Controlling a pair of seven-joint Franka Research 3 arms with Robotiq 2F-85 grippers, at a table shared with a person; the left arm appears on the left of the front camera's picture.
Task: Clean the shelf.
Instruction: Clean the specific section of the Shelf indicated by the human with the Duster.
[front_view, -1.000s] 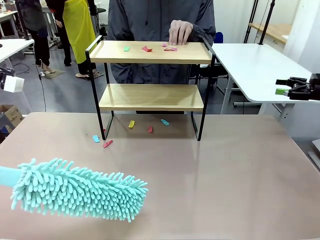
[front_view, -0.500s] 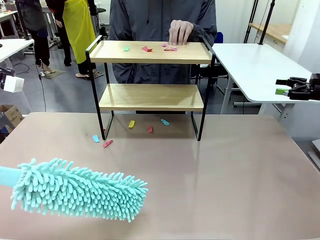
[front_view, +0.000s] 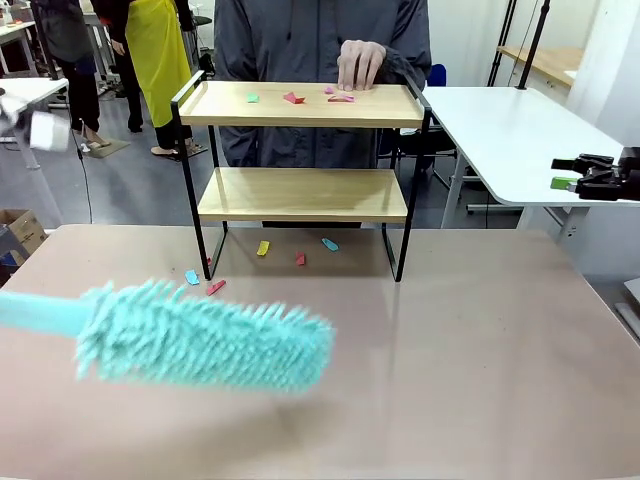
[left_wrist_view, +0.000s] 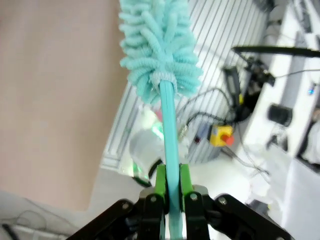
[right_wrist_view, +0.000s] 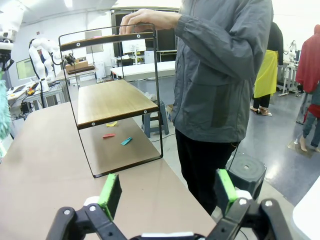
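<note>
Front view: the fluffy turquoise duster (front_view: 205, 348), clamped in the left end effector (left_wrist_view: 172, 197), has swung right toward the two-tier wooden black-framed shelf (front_view: 300, 195) at far centre, likely starting the sweep; the right end effector (right_wrist_view: 167, 191) idles, fingers apart.

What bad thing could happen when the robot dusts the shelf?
The fluffy duster could bump the person's hand resting on the top board of the shelf. It might also fling the coloured scraps at the person, or nudge the thin-framed shelf over.
</note>
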